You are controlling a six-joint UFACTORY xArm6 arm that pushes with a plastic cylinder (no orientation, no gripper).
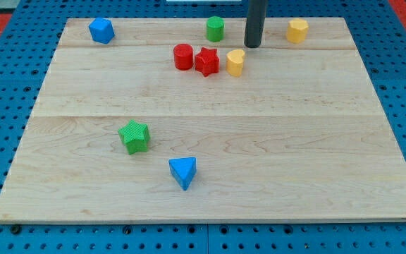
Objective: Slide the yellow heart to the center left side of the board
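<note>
Rod enters from the frame's top edge, its upper part cut off; no gripper or fingers on it, so nothing to open or close. My tip (pixel 251 46) sits on the wooden board (pixel 210 183), upper centre, just above and to the right of the yellow heart (pixel 235 62), apparently apart from it, though the gap is hard to judge.

Heart touches or nearly touches the red star (pixel 206 61); red cylinder (pixel 183 56) just left of that.

- green cylinder (pixel 215 29): top centre
- yellow hexagonal block (pixel 297 30): top right
- blue block (pixel 101 30): top left, shape unclear
- green star (pixel 134 136): lower left
- blue triangle (pixel 183 172): lower centre-left
</note>
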